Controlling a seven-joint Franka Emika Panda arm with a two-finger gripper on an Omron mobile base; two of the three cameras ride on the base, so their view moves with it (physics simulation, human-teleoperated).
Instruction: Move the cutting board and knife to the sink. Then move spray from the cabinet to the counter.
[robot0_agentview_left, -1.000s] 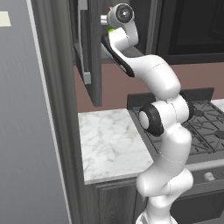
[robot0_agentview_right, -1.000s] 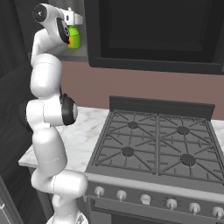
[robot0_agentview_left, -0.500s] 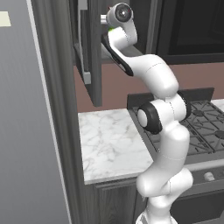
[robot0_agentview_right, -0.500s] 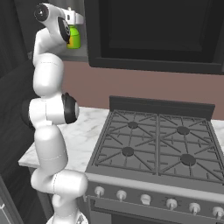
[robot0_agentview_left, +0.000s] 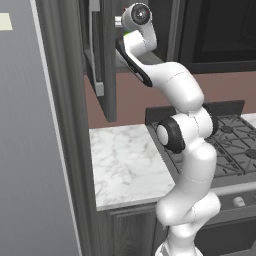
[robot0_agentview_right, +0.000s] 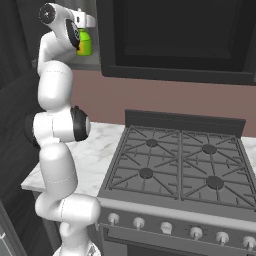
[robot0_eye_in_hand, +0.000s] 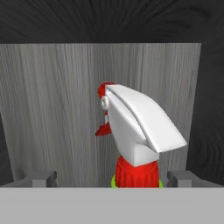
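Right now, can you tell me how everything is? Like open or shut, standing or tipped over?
spray: standing upright inside the cabinet, between the open fingers, not gripped yet.
cabinet: door swung open.
gripper: open, reaching into the cabinet around the spray's neck.
counter: bare marble where it shows.
stovetop: no pots on it; burners show no flame.

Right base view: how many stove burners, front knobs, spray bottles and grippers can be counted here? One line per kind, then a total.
Burners on the stovetop: 4
Knobs along the stove front, counting one cut off at the picture edge: 6
spray bottles in the cabinet: 1
gripper, open either side of the spray's neck in the hand view: 1
Total: 12
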